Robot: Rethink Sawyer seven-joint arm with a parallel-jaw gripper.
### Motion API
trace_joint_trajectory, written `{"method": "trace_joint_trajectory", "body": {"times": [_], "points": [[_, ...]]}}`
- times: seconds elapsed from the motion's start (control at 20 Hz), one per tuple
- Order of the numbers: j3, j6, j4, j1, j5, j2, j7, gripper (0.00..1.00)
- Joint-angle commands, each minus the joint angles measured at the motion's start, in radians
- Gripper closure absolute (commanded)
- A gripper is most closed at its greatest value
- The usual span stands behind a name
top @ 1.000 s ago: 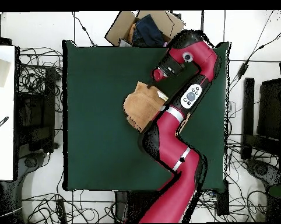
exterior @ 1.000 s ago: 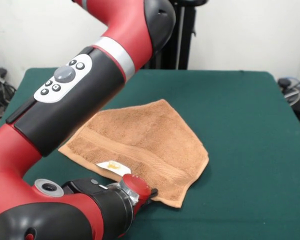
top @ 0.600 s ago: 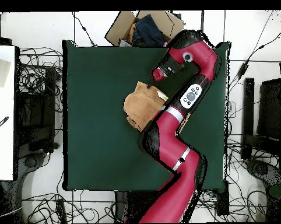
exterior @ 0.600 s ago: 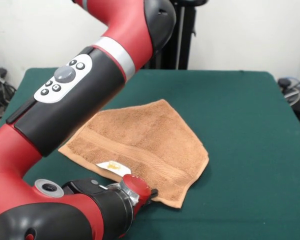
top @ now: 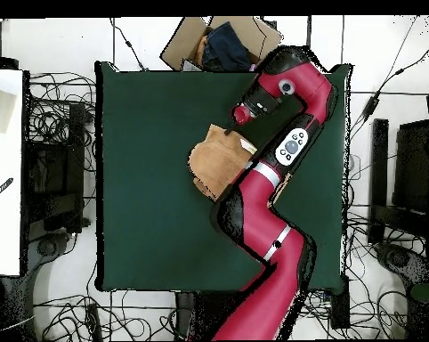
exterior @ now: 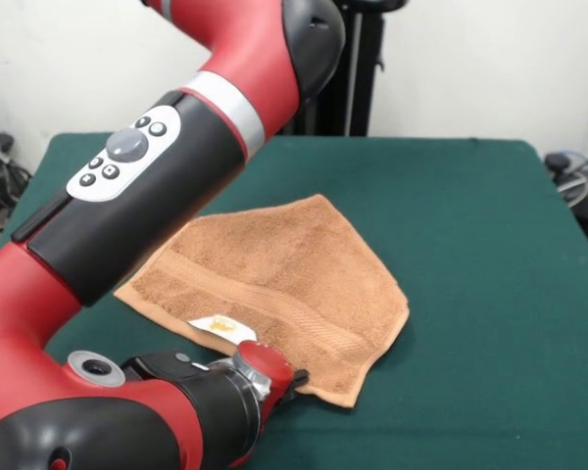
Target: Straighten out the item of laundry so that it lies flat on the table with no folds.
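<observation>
Small orange-tan terry-cloth towel [exterior: 274, 284] lying folded near middle of large dark green felt-covered table [exterior: 470, 245], white label w/ yellow mark [exterior: 220, 326] at one edge. Red-and-black gripper [exterior: 284, 380] low at towel's edge by label; finger state can't be told.

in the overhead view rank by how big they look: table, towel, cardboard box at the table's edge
1. table, by far the largest.
2. towel, partly hidden under the arm.
3. cardboard box; close to the towel in visible size, so these two are unsure.
</observation>
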Motion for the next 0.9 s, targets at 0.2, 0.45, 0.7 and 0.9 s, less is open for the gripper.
{"method": "trace_joint_trajectory", "body": {"times": [0.2, 0.45, 0.7, 0.9], "points": [[-0.031, -0.250, -0.109, -0.009, -0.119, 0.032, -0.234, 1.00], [-0.027, -0.266, -0.110, -0.010, -0.120, 0.034, -0.239, 1.00], [-0.025, -0.269, -0.109, -0.010, -0.124, 0.035, -0.252, 1.00], [-0.034, -0.277, -0.103, -0.007, -0.134, 0.031, -0.252, 1.00]]}}
